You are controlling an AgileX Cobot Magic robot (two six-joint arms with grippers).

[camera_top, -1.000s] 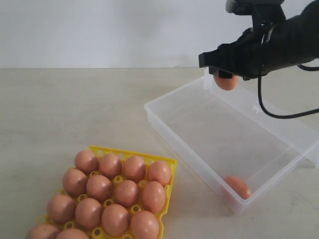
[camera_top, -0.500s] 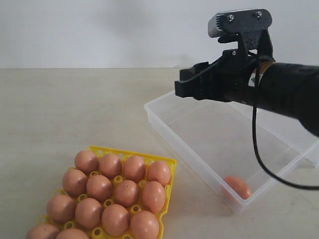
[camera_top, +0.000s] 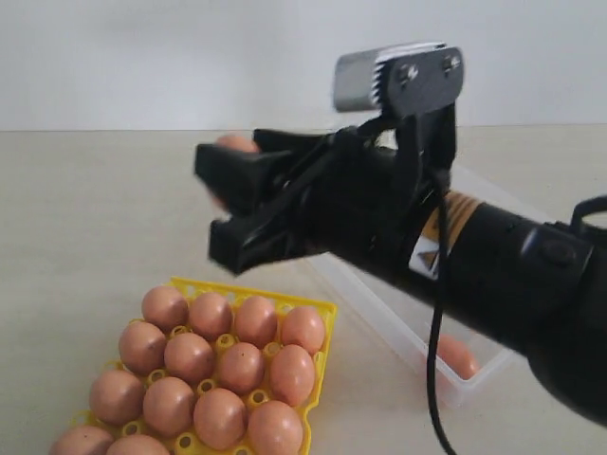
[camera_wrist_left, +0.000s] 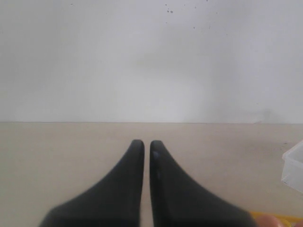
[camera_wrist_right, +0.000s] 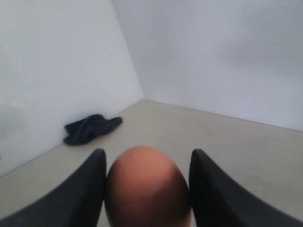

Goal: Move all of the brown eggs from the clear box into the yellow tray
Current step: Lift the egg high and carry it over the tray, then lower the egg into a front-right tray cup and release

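Observation:
My right gripper (camera_top: 220,203) hangs above the table, left of the clear box (camera_top: 381,313) and higher than the yellow tray (camera_top: 248,292). It is shut on a brown egg (camera_top: 236,144), which fills the gap between the fingers in the right wrist view (camera_wrist_right: 147,187). Several brown eggs (camera_top: 218,365) fill the tray's cups. One brown egg (camera_top: 456,356) lies in the box's near corner; the arm hides most of the box. My left gripper (camera_wrist_left: 147,144) is shut on nothing, well above bare table, and is not seen in the exterior view.
A dark cloth (camera_wrist_right: 91,128) lies on the table by the wall. A corner of the clear box (camera_wrist_left: 293,165) and a strip of the yellow tray (camera_wrist_left: 277,217) show at the edge of the left wrist view. White walls stand behind the beige table.
The right arm has swung left from above the clear box to the space over the table near the tray, carrying the egg and coming closer to the camera.

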